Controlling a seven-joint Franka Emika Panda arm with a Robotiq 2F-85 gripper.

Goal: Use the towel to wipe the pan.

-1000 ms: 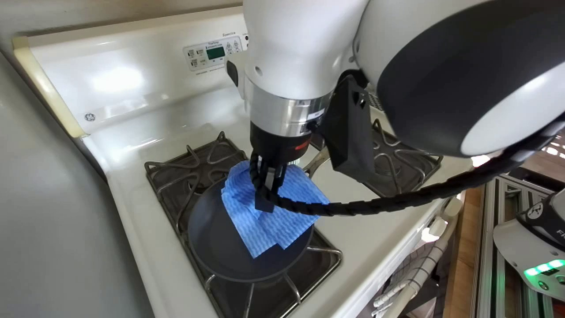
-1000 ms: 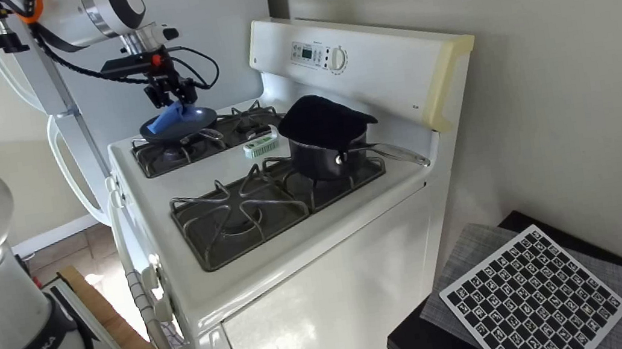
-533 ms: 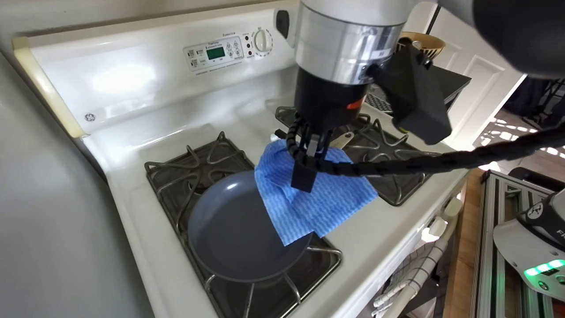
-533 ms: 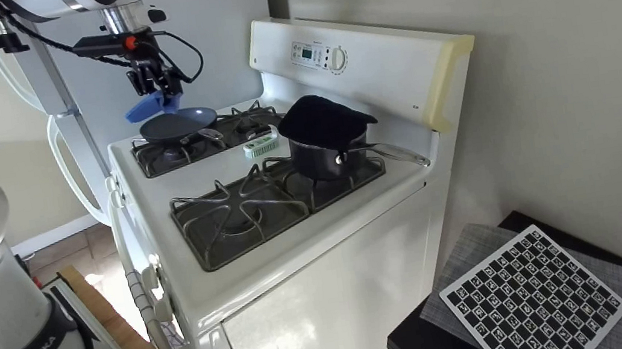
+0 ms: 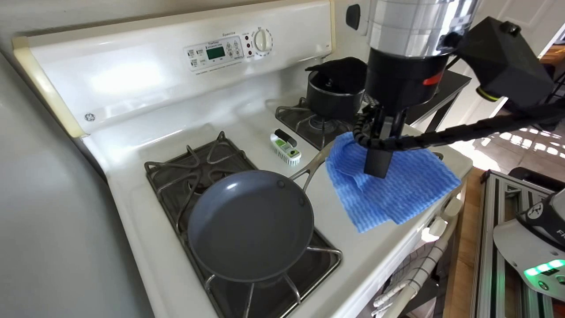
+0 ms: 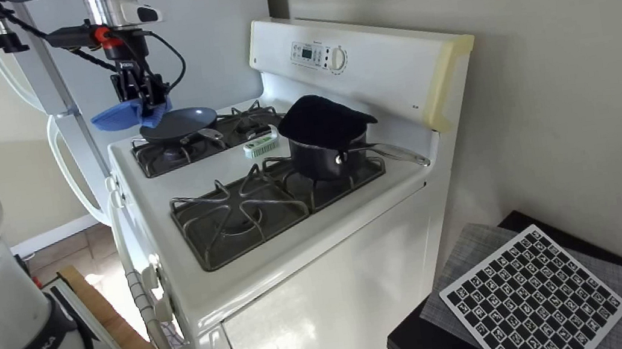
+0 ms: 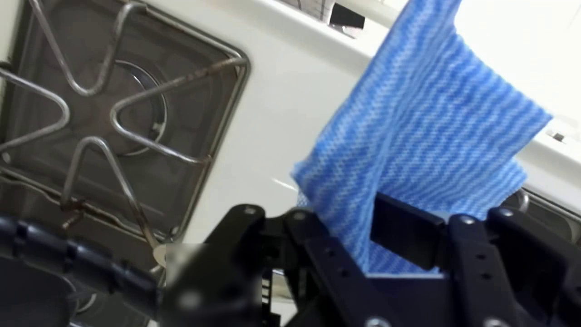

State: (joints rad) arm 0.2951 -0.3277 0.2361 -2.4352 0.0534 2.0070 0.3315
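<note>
The blue towel (image 5: 397, 190) hangs bunched at its top from my gripper (image 5: 378, 170), whose jaws are shut on it. It is off to the side of the pan (image 5: 251, 225), above the white stove top, and overlaps the end of the pan's handle (image 5: 311, 167) in that exterior view. In an exterior view the towel (image 6: 117, 117) shows left of the pan (image 6: 182, 122), under the gripper (image 6: 148, 105). The wrist view has folds of towel (image 7: 445, 131) passing between the fingers; one fingertip is hidden behind the cloth. The pan's inside shows bare dark grey.
A dark pot (image 5: 333, 99) with black cloth over it stands on a back burner. A green and white brush (image 5: 286, 149) lies between the burner grates. An empty burner grate (image 6: 237, 209) sits at the front. Knobs (image 5: 438, 226) line the stove's front edge.
The gripper has carried the towel from over the pan out to its handle side, rightward in an exterior view. The pan is uncovered and has not moved. The grip has stayed shut.
</note>
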